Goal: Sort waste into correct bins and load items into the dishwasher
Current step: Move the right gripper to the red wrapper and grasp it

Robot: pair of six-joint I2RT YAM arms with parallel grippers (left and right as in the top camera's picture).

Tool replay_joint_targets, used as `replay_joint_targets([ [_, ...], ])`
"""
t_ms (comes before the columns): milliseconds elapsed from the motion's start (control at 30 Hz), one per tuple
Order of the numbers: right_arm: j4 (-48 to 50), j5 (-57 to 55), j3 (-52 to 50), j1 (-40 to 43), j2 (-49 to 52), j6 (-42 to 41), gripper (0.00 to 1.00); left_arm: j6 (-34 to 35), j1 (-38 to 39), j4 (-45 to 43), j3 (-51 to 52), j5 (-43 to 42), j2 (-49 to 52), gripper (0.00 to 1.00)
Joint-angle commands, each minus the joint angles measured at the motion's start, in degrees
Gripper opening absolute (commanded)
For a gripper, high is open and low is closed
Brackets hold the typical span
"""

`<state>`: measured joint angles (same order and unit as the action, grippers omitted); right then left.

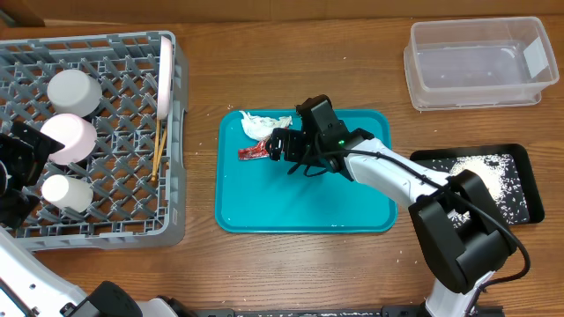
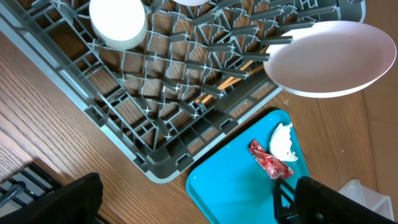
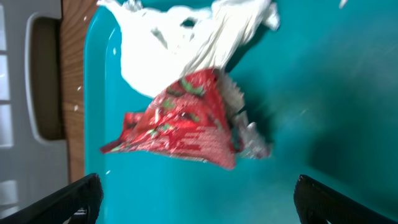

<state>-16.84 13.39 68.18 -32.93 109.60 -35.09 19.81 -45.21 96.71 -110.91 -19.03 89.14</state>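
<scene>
The red wrapper (image 1: pixel 253 151) lies against the crumpled white napkin (image 1: pixel 261 124) at the far left of the teal tray (image 1: pixel 352 216). My right gripper (image 1: pixel 282 147) is open just right of the wrapper. In the right wrist view its fingers (image 3: pixel 199 205) straddle empty tray below the wrapper (image 3: pixel 180 127) and napkin (image 3: pixel 180 43). The grey rack (image 1: pixel 115 224) holds two bowls (image 1: pixel 72 92) (image 1: pixel 69 136), a cup (image 1: pixel 66 194), a plate on edge (image 1: pixel 165 75) and chopsticks (image 1: pixel 158 145). My left gripper (image 1: pixel 19 163) is open and empty over the rack's left side.
The clear tub (image 1: pixel 476 62) stands at the back right. The black tray (image 1: pixel 520 176) holding white rice grains (image 1: pixel 480 176) is at the right, beside my right arm's base. The left wrist view shows the rack's corner (image 2: pixel 155 93), the plate (image 2: pixel 329 59) and the teal tray (image 2: pixel 236 186).
</scene>
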Motion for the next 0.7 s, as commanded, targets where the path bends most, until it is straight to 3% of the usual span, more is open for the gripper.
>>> replay_joint_targets([
  [0,2.45,-4.31,-0.09,0.33,2.01,3.13,1.0,0.98,-0.04,0.11,-0.02,0.15,-0.39,1.0],
  [233,7.74,-3.13,-0.09,0.33,5.77,3.61,1.0,0.98,-0.04,0.11,-0.02,0.15,-0.39,1.0],
  [267,8.26,-2.47,-0.09,0.33,6.08,3.61,0.95,0.98,-0.04,0.11,-0.02,0.15,-0.39,1.0],
  [333,9.01,-1.07,-0.09,0.33,6.16,3.61,0.82,0.98,-0.04,0.11,-0.02,0.15,-0.39,1.0],
  [533,7.32,2.23,1.01,1.09,5.73,2.89,0.05,0.98,-0.04,0.09,-0.02,0.15,-0.39,1.0],
  [667,2.75,3.15,2.89,3.96,2.84,0.59,0.04,0.98,-0.04,0.11,-0.02,0.15,-0.39,1.0],
])
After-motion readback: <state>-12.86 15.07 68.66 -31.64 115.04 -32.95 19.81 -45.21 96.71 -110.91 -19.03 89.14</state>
